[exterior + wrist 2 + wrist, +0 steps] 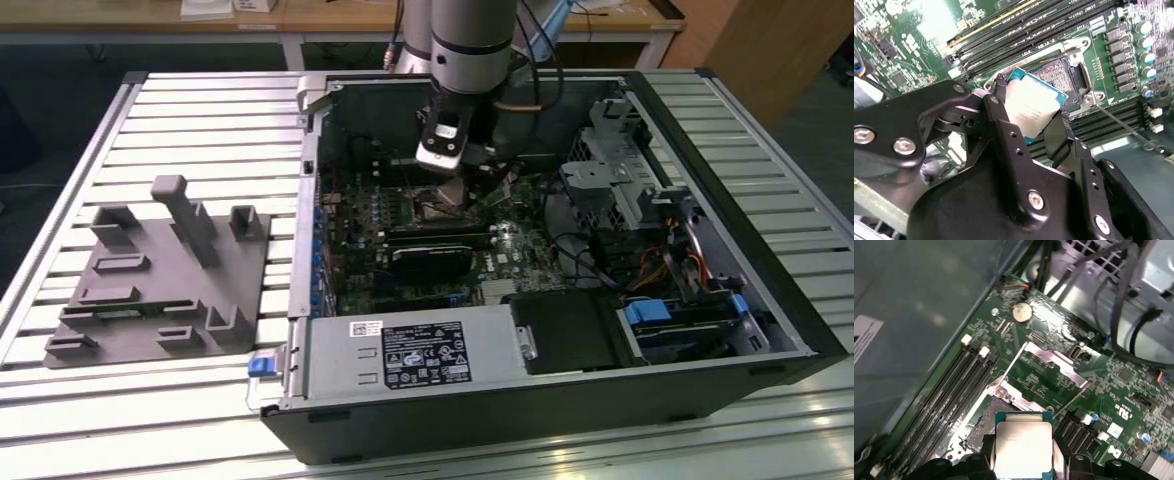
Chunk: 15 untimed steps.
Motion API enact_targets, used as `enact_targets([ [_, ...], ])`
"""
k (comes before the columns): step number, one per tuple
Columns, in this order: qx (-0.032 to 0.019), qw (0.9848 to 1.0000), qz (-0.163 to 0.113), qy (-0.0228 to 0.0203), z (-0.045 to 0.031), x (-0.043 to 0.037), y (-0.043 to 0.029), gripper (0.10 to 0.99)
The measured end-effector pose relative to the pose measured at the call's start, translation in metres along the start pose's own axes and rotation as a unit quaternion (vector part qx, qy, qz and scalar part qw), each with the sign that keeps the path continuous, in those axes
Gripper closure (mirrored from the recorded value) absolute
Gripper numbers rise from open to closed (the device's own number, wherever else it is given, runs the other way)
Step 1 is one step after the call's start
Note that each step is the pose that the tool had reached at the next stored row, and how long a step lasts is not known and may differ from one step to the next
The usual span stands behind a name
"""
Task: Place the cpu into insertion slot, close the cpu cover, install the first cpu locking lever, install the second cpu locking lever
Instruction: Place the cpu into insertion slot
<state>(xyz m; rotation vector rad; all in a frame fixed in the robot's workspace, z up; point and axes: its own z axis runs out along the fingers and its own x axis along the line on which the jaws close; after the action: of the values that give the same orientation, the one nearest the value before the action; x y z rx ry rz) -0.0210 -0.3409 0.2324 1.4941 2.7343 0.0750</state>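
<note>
The cpu [1031, 106] is a small square chip with a silver-grey top and a teal edge, and my gripper [1029, 121] is shut on it, a black finger on each side. It hangs tilted just above the insertion slot [1063, 74], a dark square socket ringed by metal on the green motherboard. In the first wrist view the cpu [1023, 446] sits over the edge of the insertion slot [983, 421]. Beyond it, the shiny cpu cover [1056, 361] stands swung open. A thin lever rod [1121, 124] sticks out free beside the socket. In the exterior view, my gripper [449, 168] is down inside the open computer case.
Long black memory slots [961, 382] run beside the socket. A black card [430, 262] lies across the board below it. The power supply [400, 355] fills the near end, with a drive cage and cables [627, 200] on the exterior view's right. A grey fixture [160, 270] stands outside the case.
</note>
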Motion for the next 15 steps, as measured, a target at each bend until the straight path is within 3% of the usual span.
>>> enact_targets([
  [4,0.0000,0.9996,0.028,-0.0016,0.0004,0.0000,0.0000,0.545],
  [8,0.0000,0.9983,0.059,-0.0032,0.0009,0.0000,-0.0001,0.545],
  [12,-0.0001,0.9958,0.091,-0.0050,0.0014,0.0000,-0.0001,0.545],
  [15,-0.0001,0.9931,0.117,-0.0064,0.0019,0.0000,-0.0001,0.545],
])
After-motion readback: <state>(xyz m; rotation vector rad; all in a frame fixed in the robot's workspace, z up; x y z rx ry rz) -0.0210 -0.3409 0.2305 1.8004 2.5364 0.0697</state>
